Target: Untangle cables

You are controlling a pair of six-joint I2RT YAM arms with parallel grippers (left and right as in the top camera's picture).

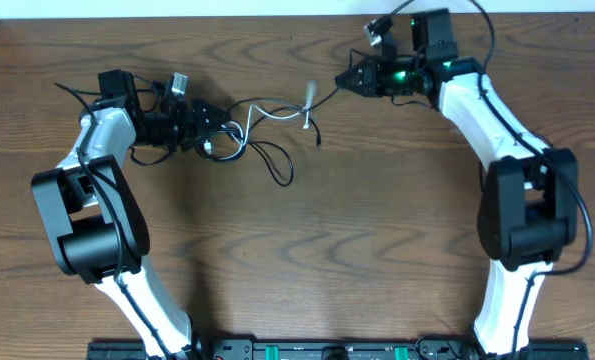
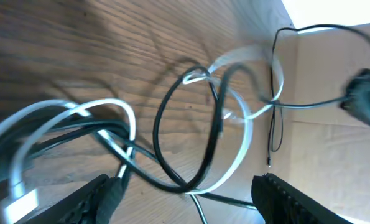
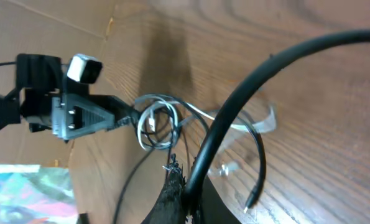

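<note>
Right, far left on the brown wood-grain table (image 1: 377, 240), the left gripper (image 1: 211, 128) lies low and points to the right, its nose right at the knot of cables. Its own wrist camera shows the two dark fingers (image 2: 94, 196) spread wide, one at each lower corner of the view. Nothing is clamped between them, and the tangle sits in the gap just ahead. In that knot the thin white flexible cable (image 2: 247, 134) curls in a broad loop. The thin black flexible cable (image 2: 163, 124) makes an oval hoop threaded through it, and the two cross each other more than once. A flat white connector (image 2: 20, 202) shows blurred at the lower left edge. Moving right in the overhead view, the white cable stretches away from the knot toward the middle of the table and ends at a small white plug (image 1: 310, 96). Below it a black loop sags toward the near side, lying flat on the wood, and a short black tail (image 1: 319, 140) trails just under the plug. Further right, the right gripper (image 1: 345, 84) points left at that plug, near it. Its fingertips (image 3: 172, 193) are pressed together into a single dark point in its wrist view. A thick black cord (image 3: 265, 81) sweeps from those tips up to the right, close to the lens. I cannot tell whether it is pinched there or merely passing in front.
</note>
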